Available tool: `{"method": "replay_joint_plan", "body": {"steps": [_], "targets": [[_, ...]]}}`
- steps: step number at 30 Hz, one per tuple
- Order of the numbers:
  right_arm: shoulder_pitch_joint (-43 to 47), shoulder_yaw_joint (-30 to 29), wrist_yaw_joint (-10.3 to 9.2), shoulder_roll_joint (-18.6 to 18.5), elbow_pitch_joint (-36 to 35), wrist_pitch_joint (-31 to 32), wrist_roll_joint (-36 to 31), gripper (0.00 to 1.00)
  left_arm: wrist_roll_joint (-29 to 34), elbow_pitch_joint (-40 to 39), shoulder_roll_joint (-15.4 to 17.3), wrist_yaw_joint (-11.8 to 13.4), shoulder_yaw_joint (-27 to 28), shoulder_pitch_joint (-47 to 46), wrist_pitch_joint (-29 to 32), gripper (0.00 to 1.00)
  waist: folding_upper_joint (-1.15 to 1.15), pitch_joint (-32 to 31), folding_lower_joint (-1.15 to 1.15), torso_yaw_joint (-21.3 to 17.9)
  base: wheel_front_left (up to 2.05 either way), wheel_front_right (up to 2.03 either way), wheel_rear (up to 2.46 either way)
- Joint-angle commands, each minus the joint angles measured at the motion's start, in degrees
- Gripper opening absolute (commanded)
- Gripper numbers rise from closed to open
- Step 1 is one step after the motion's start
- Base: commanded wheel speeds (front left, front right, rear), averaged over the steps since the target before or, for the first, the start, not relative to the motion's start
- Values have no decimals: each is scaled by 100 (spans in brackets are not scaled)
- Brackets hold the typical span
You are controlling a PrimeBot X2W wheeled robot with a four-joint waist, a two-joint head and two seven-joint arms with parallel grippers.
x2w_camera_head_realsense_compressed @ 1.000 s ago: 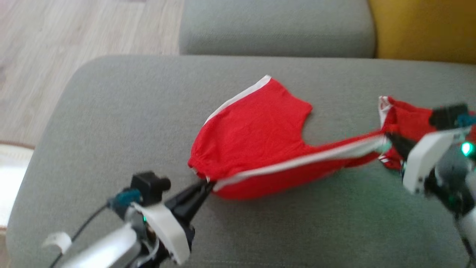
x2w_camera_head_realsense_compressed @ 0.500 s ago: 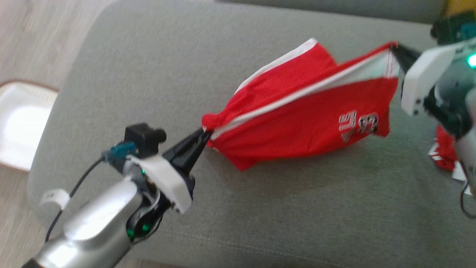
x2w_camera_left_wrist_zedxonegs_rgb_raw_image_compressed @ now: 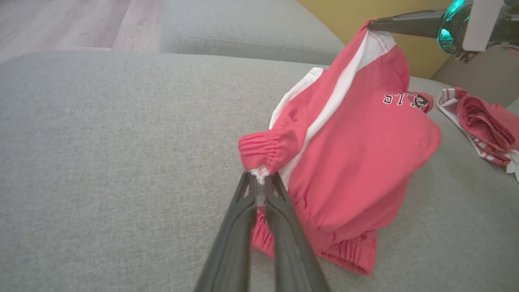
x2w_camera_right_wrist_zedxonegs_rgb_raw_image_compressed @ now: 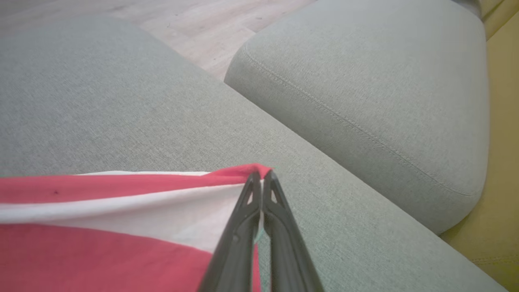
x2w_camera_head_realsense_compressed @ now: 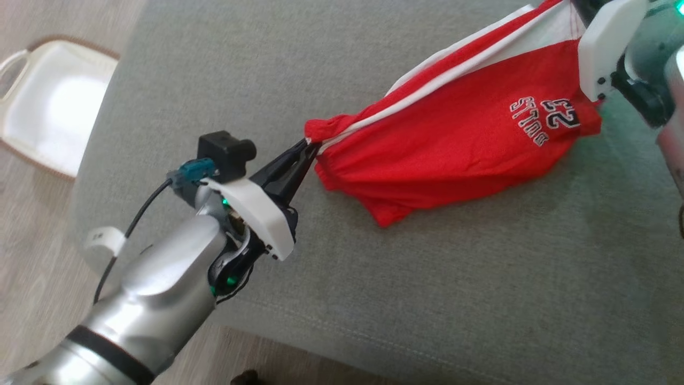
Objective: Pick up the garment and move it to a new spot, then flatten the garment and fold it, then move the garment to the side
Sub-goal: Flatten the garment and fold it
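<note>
The left gripper (x2w_camera_head_realsense_compressed: 309, 148) and right gripper (x2w_camera_right_wrist_zedxonegs_rgb_raw_image_compressed: 261, 176) each pinch an edge of the shorts (x2w_camera_head_realsense_compressed: 454, 149) — overstretching could slip one free.

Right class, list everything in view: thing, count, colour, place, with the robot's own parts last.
red shorts: one, red with white stripe, held up over the large cushion
second garment: one, red with white trim, crumpled on the large cushion
large cushion: one, grey, under the shorts
smaller cushion: one, grey, beside it
yellow surface: one, yellow, beside the smaller cushion
floor: one, pale wood, around the cushions
basket: one, white, on the floor
left gripper: one, dark jaws shut on the waistband
right gripper: one, dark jaws shut on the striped corner
</note>
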Motion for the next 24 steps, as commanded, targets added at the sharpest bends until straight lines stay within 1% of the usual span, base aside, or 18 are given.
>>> {"method": "replay_joint_plan", "body": {"steps": [1, 3, 4, 5, 6, 10, 11, 17, 20, 24], "targets": [[-205, 84, -5, 36, -21, -112, -18, 0, 53, -6, 97, -28, 233, -296, -70, 0, 0, 116, 0, 94, 0, 0, 0], [-335, 211, -5, 65, 197, -227, -7, 0, 61, 132, 6, -70, 228, -344, -97, 0, 0, 147, 0, 107, 0, 0, 0], [-406, 272, -5, 69, 305, -303, -40, 29, 58, 196, -33, -88, 232, -363, -108, 0, 0, 160, 0, 107, 0, 0, 0], [-475, 328, -5, 68, 411, -397, -91, 100, 60, 259, -67, -101, 245, -383, -119, 41, 0, 172, 0, 104, 0, 0, 0], [-539, 350, -5, 75, 529, -504, -136, 100, 72, 321, -96, -110, 263, -404, -130, 100, 0, 179, 0, 97, 0, 0, 0], [-662, 289, -5, 197, 1036, -895, -233, 100, 139, 553, -159, -146, 294, -437, -157, 100, 0, 126, 0, 21, 0, 0, 0], [-662, 289, -5, 197, 1036, -895, -233, 100, 139, 553, -159, -146, 294, -437, -157, 100, 0, 126, 0, 21, 0, 0, 0], [-611, 48, -5, 489, 1601, -1508, -181, 100, 200, 765, -106, -172, 443, -366, -172, 100, 0, -114, 0, -258, 0, 0, 0], [-515, -79, -5, 669, 1702, -1865, -53, 100, 306, 689, -22, -129, 646, -288, -174, 100, 0, -283, 0, -448, 0, 0, 0], [-263, -168, -5, 876, 1643, -2403, 138, 100, 424, 389, 85, 34, 1119, -50, -175, 100, 0, -585, 0, -727, 0, 0, 0]]}}
